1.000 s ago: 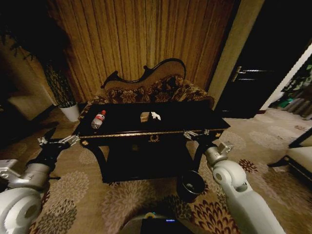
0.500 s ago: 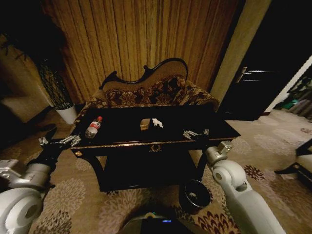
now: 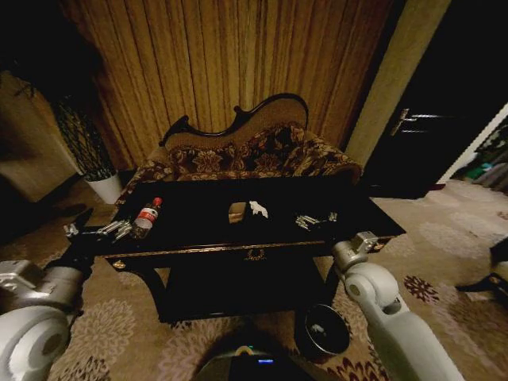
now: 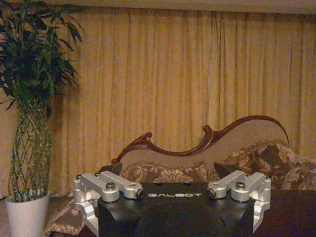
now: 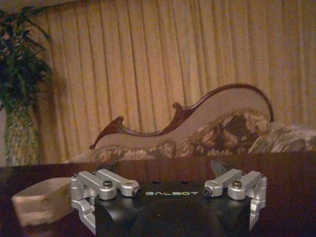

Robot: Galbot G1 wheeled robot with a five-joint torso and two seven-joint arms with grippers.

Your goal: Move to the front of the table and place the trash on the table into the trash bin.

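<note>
Both jaws stand released: left gripper (image 3: pixel 99 231) at the black table's (image 3: pixel 198 246) left front corner, right gripper (image 3: pixel 316 221) over its right side. Approach step is judged nearly complete. Trash bin (image 3: pixel 323 331) sits near, front right; beyond lie bottle (image 3: pixel 146 217), tan block (image 3: pixel 236 212) and paper scrap (image 3: pixel 258 209). Next move calls for a reach and grasp.

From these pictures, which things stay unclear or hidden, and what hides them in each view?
- Small round dark maroon trash bin: head view, a pale spot inside is too small to identify.
- Clear plastic bottle with red cap: its label is too small to read.
- White crumpled paper scrap and small tan block: whether they touch is unclear.
- Glossy black table: its lower shelf is too dark.
</note>
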